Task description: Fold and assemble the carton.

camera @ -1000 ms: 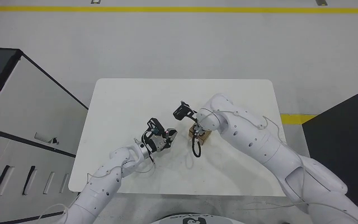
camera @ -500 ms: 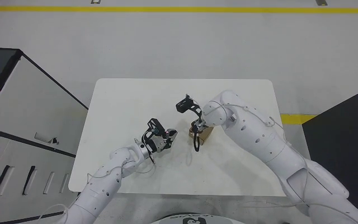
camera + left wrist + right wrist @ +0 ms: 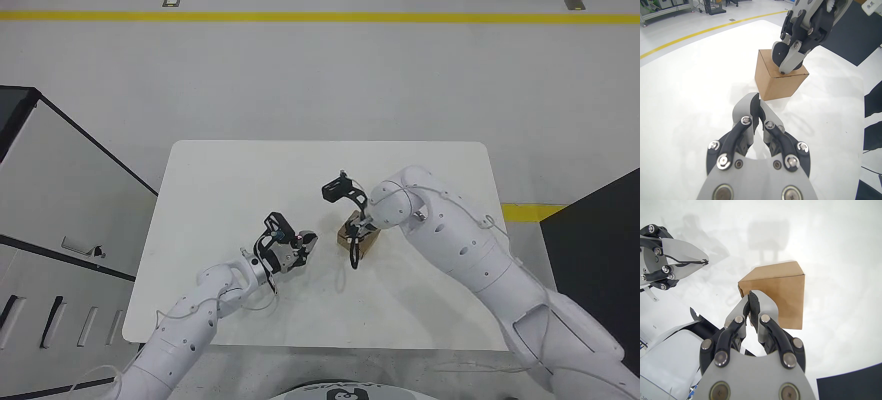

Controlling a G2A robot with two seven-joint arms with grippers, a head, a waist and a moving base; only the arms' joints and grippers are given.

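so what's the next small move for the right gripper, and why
Probably lift the right gripper straight up off the carton: it stands as a closed cube, its top flap looks seated, and the gripper, shut, only presses down near the top edge.

A rounded white table (image 3: 220, 200) stands on pale floor; beyond its far edge runs a long yellow line (image 3: 300, 16), left of it a grey cabinet (image 3: 60, 190), right of it a dark panel (image 3: 600, 250) and a short yellow stripe (image 3: 525, 212)
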